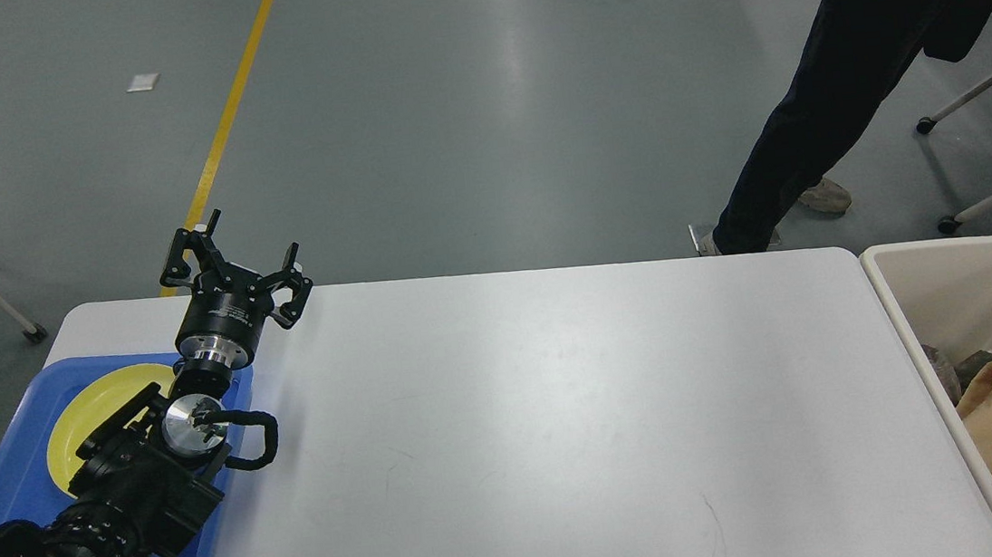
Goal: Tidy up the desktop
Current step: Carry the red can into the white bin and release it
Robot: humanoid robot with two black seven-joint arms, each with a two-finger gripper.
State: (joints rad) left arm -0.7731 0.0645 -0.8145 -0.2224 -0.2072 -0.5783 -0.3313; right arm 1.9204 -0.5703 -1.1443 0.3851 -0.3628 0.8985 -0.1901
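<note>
The desktop [546, 419] is a large white tabletop filling the lower part of the head view. My left gripper [232, 254] hangs above its far left corner, open, with nothing between its fingers. My right arm and its gripper are out of view. The red can carried a moment ago does not show.
A blue tray [18, 470] with a yellow plate [95, 413] lies at the table's left edge, under my left arm. A beige bin [927, 310] holding brown paper and other rubbish stands off the right edge. A person's legs [815, 93] are beyond the far right corner.
</note>
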